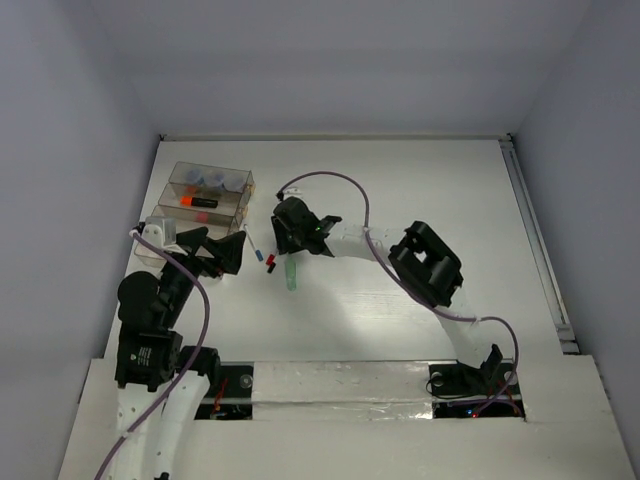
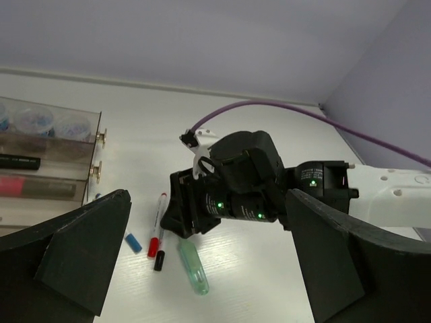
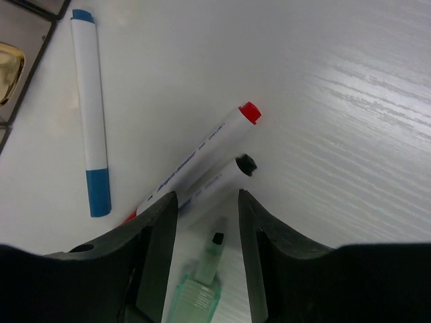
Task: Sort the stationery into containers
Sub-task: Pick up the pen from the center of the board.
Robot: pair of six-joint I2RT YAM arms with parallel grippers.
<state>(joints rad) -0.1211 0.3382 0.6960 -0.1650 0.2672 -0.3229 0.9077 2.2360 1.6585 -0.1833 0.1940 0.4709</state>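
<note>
So, the right hand (image 3: 205,196) is partway open over the surface (image 3: 350,101) and has hold of nothing. Its two fingers (image 3: 151,256) stand either side of the pale green marker (image 3: 202,286), which lies flat in the gap, dark tip bare and pointing out toward the fingertips. Can't tell if the fingers touch it. Just ahead of the fingertips lie a red-capped pen (image 3: 202,156) and a black-capped pen (image 3: 219,178), side by side and touching. A blue-capped pen (image 3: 91,114) lies off to one side, apart from them.

The left hand (image 2: 209,195) is wide open and empty — facing the right one. The clear bins (image 1: 247,195) sit just beyond it, with three pots (image 1: 210,180) in the far one and an orange highlighter (image 1: 198,201) in the next.
</note>
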